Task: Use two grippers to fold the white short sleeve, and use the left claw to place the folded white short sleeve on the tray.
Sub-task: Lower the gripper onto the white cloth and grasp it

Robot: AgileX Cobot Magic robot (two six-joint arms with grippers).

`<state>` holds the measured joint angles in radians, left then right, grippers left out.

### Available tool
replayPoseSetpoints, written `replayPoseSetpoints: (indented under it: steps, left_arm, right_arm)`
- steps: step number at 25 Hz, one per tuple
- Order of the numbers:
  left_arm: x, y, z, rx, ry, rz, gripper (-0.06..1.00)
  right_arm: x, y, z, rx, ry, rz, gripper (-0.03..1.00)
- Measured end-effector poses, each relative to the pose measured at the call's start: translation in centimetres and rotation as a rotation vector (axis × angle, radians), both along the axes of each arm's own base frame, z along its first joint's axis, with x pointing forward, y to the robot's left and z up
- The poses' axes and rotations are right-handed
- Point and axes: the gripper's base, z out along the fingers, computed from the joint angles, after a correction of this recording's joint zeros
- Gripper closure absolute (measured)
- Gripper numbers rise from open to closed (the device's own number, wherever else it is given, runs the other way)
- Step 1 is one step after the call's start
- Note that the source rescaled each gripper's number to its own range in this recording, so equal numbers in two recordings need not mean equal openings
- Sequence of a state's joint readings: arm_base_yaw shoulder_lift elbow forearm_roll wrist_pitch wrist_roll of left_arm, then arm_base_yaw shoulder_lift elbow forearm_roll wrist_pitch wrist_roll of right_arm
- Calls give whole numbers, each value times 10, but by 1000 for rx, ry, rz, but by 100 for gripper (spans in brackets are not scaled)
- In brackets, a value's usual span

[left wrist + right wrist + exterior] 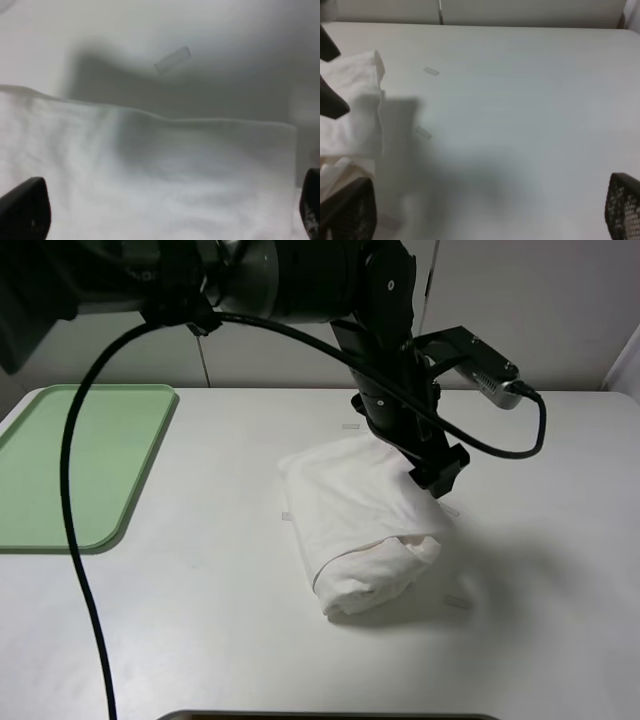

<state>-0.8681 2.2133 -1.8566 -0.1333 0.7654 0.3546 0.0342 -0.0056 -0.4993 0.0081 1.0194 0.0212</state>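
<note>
The white short sleeve [355,530] lies folded into a thick bundle at the middle of the table. My left gripper [437,472] reaches in from the upper left and hangs at the bundle's far right edge. In the left wrist view the left gripper [165,215] is open, its black fingertips [25,210] wide apart over the cloth [150,170], holding nothing. My right gripper [487,210] is open over bare table, with the shirt [355,110] off to one side; it is out of the exterior view. The pale green tray [90,460] sits empty at the far left.
Small clear tape strips [350,427] [457,602] lie on the white table around the shirt. A black cable [75,540] loops down across the left front. A wall runs behind the table's far edge.
</note>
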Motion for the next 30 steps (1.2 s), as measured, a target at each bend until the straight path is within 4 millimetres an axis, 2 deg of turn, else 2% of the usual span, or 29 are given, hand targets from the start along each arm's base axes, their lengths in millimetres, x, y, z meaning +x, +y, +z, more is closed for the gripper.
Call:
replayPoseSetpoints:
  steps: [9, 13, 18, 21, 30]
  left_arm:
    - [-4, 7, 21, -6, 6, 15, -6]
    - [2, 28, 36, 21, 98, 156, -6]
    - [16, 56, 39, 84, 184, 270, -6]
    - [22, 73, 30, 131, 233, 314, -5]
    - [18, 91, -4, 196, 331, 391, -5]
  right_arm:
    - [0, 0, 0, 3, 0, 2, -3]
    - [0, 0, 0, 3, 0, 2, -3]
    - [0, 0, 0, 3, -1, 2, -3]
    - [0, 0, 0, 3, -1, 2, -3]
    - [0, 0, 0, 3, -1, 2, -3]
